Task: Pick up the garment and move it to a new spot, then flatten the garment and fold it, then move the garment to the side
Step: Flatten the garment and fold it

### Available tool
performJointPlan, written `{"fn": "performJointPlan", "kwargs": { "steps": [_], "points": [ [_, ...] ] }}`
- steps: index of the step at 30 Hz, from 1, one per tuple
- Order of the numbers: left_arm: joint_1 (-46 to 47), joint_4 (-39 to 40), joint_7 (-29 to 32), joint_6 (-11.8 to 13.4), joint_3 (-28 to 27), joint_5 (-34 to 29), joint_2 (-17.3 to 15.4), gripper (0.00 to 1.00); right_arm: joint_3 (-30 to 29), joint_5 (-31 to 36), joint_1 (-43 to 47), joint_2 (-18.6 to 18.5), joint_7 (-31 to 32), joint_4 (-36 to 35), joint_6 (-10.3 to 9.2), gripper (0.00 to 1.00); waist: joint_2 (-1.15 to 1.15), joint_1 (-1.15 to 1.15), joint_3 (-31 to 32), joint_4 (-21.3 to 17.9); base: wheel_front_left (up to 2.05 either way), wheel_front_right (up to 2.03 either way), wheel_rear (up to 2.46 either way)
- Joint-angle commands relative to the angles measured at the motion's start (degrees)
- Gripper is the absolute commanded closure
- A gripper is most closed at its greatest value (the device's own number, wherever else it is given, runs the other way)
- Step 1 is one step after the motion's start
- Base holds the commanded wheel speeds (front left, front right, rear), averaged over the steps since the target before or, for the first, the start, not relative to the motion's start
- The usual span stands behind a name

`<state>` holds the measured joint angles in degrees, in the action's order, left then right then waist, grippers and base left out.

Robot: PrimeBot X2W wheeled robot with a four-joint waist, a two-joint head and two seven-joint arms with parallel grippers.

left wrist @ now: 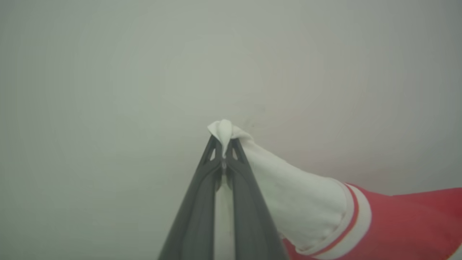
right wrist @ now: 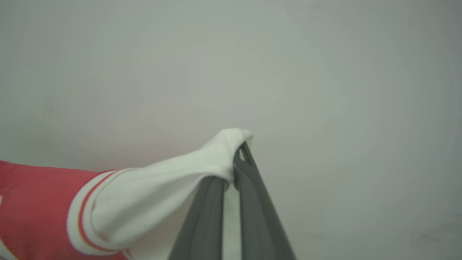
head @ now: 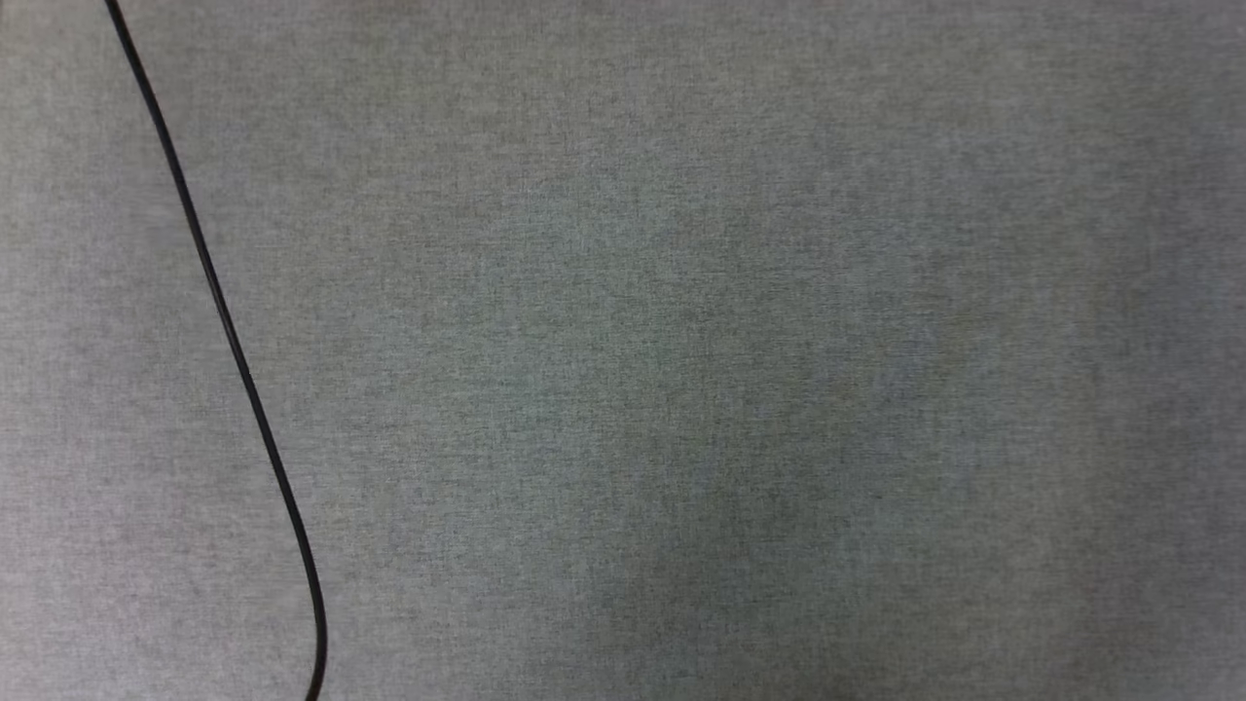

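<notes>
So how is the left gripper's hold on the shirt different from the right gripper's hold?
The left gripper has a bit of the garment, white sleeve cloth, poking out between its tips; the right gripper has white sleeve cloth draped over one tip, hiding it. From the left gripper the garment trails to that view's right; from the right gripper it trails to that view's left. Both are shut on a white sleeve.

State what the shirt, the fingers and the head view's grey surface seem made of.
Shirt: soft knit fabric, matte; it bunches and creases where pinched.
Fingers: probably moulded plastic, dark grey and dull, with cut-out tips.
Surface: likely woven cloth, matte; a fine heathered speckle shows.
</notes>
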<state>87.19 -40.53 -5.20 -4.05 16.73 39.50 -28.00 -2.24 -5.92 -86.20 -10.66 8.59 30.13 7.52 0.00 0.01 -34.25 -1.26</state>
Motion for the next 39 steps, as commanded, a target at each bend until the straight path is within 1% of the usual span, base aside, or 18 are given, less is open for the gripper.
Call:
{"fn": "performJointPlan", "kwargs": {
  "steps": [1,6,12,18,21,25,30,34,39],
  "points": [
    [-1.5,-0.7,-0.3,-0.5,0.0,0.6,0.3,1.00,0.3,-0.3,1.2,0.3,-0.6,0.9,-0.06,1.00,0.00,-0.01,-0.7,0.4,0.00,0.00,0.00],
    [-5.1,-3.0,-0.4,-1.5,0.3,2.3,1.2,1.00,0.9,-1.2,5.0,0.6,-1.9,3.4,-0.06,1.00,0.00,-0.01,-0.8,1.1,0.00,0.00,0.00],
    [-12.0,-5.4,-1.7,-2.4,1.0,4.2,2.7,1.00,2.2,-3.4,13.5,-1.4,-3.3,4.6,-0.06,1.00,0.00,-0.01,2.0,2.3,0.00,0.00,0.00],
    [-24.2,-5.5,-4.4,-3.0,1.6,6.2,2.6,1.00,3.4,-6.8,27.4,-2.9,-4.4,3.5,-0.07,1.00,0.00,-0.01,9.1,2.5,0.00,0.00,0.00],
    [-31.6,-4.0,-5.6,-3.1,1.8,7.2,2.1,1.00,4.0,-8.3,35.6,-3.5,-3.9,1.6,-0.07,1.00,0.00,-0.01,13.0,2.5,0.00,0.00,0.00],
    [-41.5,-1.3,-6.4,-2.9,1.8,8.4,1.7,1.00,3.2,-9.7,46.4,-4.5,-2.4,-2.3,-0.07,1.00,0.00,-0.01,17.9,2.6,0.00,0.00,0.00],
    [-53.7,4.3,-6.6,-0.4,1.5,9.8,1.5,1.00,0.4,-11.0,60.1,-4.1,0.5,-9.0,-0.07,1.00,0.00,-0.01,23.0,3.2,0.00,0.00,0.00],
    [-64.0,11.0,-7.1,3.6,0.3,10.6,0.3,1.00,-2.2,-10.3,70.4,-3.1,3.0,-15.2,-0.08,1.00,0.00,-0.01,26.6,3.3,0.00,0.00,0.00],
    [-77.8,22.5,-6.4,9.7,-0.3,11.8,0.1,1.00,-5.8,-9.5,82.1,-0.8,5.7,-22.0,-0.08,1.00,0.00,-0.01,30.0,3.6,0.00,0.00,0.00]
  ]
}}
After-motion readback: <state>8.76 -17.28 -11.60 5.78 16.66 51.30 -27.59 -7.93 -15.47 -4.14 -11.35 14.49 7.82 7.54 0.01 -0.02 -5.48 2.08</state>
